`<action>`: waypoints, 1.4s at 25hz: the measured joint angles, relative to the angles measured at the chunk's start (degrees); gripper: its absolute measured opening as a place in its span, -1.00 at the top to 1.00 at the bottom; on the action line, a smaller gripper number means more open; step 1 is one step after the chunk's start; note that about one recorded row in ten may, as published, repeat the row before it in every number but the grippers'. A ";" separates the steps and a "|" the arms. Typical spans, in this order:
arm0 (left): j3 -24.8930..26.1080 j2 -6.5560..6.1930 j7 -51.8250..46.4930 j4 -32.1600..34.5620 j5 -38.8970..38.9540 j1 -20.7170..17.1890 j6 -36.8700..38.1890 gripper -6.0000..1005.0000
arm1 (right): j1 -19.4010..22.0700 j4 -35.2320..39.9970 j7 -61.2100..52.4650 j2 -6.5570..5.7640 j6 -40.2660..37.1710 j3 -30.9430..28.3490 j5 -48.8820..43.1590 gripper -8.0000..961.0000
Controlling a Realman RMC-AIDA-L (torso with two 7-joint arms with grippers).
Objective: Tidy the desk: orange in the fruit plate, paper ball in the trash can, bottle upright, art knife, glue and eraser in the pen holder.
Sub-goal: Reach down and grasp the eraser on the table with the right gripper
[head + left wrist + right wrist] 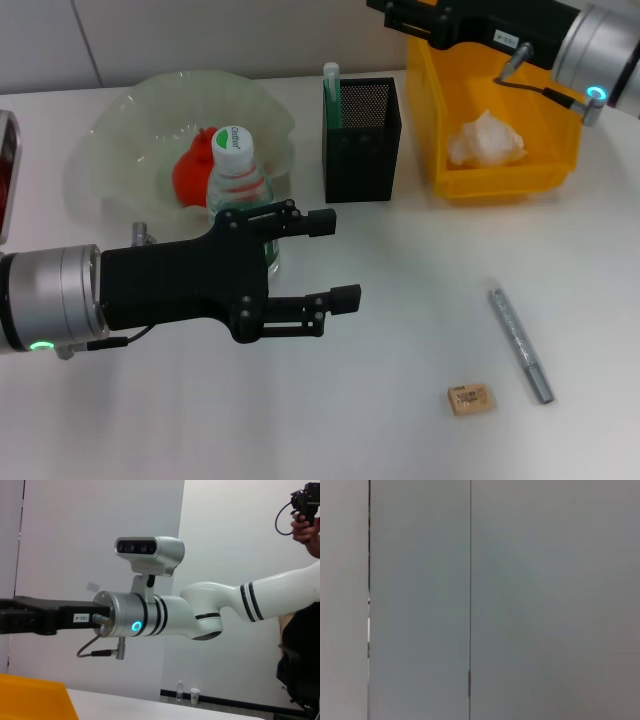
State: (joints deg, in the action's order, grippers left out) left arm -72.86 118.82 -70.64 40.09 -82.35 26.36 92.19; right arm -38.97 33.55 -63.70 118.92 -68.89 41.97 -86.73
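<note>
Left gripper, jaws spread and empty, hovers beside the upright bottle; the eraser and knife, long axis running front-to-back, lie well apart toward the right arm, moving over the bin.

The head camera looks down on the desk, the left wrist faces sideways, sharing the yellow bin, the right wrist faces a blank wall.
</note>
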 joint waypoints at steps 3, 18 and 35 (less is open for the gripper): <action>0.00 0.00 -0.01 -0.01 0.00 -0.09 -0.16 -0.62 | 1.00 1.09 -0.96 0.02 -0.64 0.30 0.01 -0.50; 0.00 -0.10 -0.03 -0.63 -0.33 -0.11 -1.80 -0.62 | 10.74 11.53 -6.04 0.24 -9.83 0.82 -0.91 -0.65; 0.00 -0.35 -0.01 -0.72 -0.69 -0.80 -2.07 -0.62 | 20.56 33.24 -25.45 0.40 -10.11 9.14 -16.15 -0.65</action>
State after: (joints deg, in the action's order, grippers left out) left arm -72.86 118.47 -70.65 39.37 -83.04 25.56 90.12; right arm -18.41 66.79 -89.16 119.32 -79.00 51.12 -102.87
